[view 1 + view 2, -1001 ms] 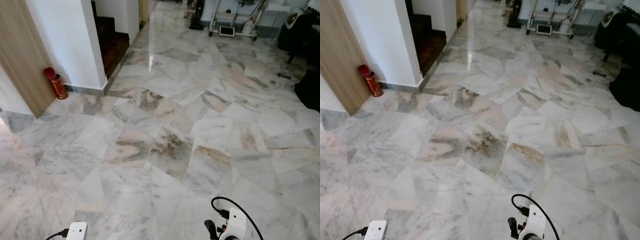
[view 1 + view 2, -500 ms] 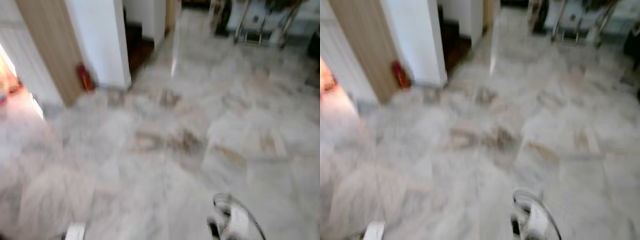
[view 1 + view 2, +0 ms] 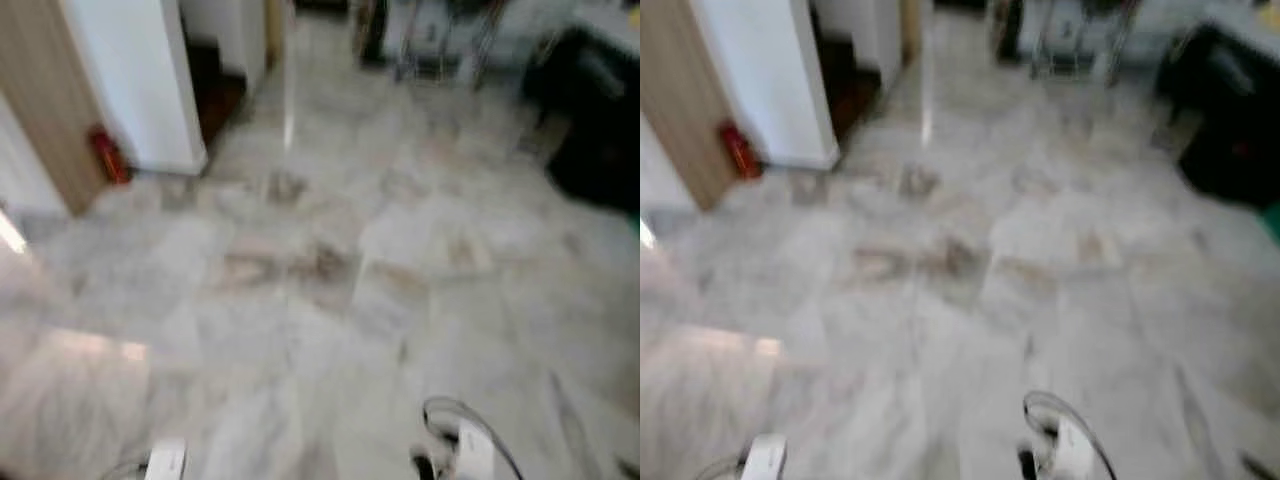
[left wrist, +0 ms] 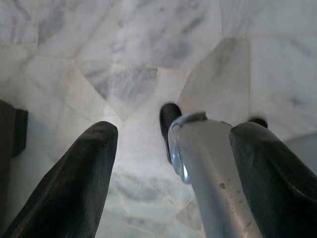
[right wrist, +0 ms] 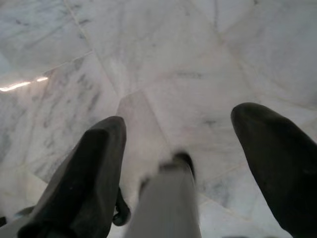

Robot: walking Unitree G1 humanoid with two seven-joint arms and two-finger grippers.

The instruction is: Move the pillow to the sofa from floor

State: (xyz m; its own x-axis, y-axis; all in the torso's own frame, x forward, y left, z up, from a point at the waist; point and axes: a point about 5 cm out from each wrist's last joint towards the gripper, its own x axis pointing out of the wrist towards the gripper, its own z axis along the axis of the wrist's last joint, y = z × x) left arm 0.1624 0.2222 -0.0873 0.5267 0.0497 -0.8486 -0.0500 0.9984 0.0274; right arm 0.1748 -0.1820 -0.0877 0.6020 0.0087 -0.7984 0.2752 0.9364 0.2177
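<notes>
Floor blurred, left gripper, right gripper spread above it, dark furniture indistinct

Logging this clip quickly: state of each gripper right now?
Left gripper: jaws open, holding nothing, above the marble floor.
Right gripper: jaws open, holding nothing, also over the floor.

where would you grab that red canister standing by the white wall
Round the middle of its body. The red canister stands upright on the marble floor, tucked where the wood panel meets the white wall, so come in level from the open floor side with a finger on each flank. Blur hides its top, so I wouldn't trust a grip there.
</notes>
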